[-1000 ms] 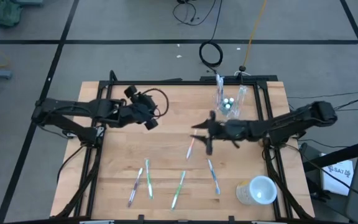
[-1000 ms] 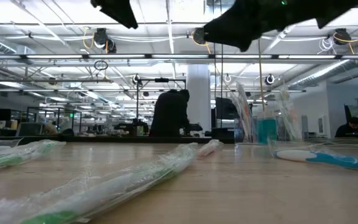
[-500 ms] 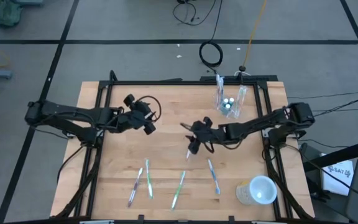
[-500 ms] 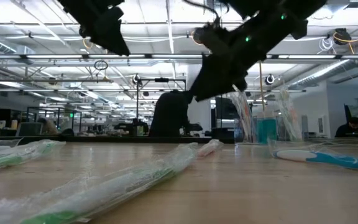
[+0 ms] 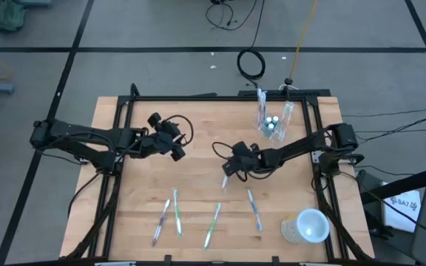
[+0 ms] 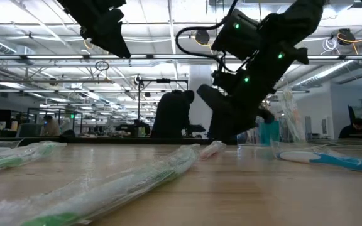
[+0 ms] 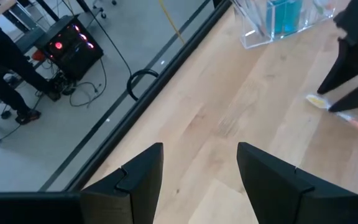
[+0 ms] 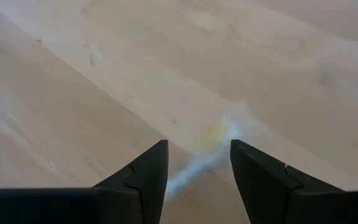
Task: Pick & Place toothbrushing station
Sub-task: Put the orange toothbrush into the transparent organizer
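Observation:
A clear tumbler point(image 5: 273, 120) with toothbrushes and blue white-capped tubes stands at the table's far right; it also shows in the left wrist view point(image 7: 278, 22). A wrapped pink toothbrush point(image 5: 226, 177) lies flat mid-table. My right gripper point(image 5: 232, 167) is open just above its far end point(image 8: 211, 138), with one finger on either side in the right wrist view point(image 8: 197, 149) and low over it in the low view point(image 6: 228, 122). My left gripper point(image 5: 174, 145) is open and empty, raised over the table's left half point(image 7: 201, 152).
Several wrapped toothbrushes lie near the front edge: two at the left point(image 5: 167, 214), a green one point(image 5: 213, 224) and a blue one point(image 5: 254, 209). A larger whitish cup point(image 5: 308, 226) lies at the front right corner. A person point(image 6: 171, 113) stands beyond the table.
My right gripper has gone down, tipping its fingers toward the pink toothbrush's far end. My left gripper has come down a little. The toothbrushes and the tumbler have stayed where they were.

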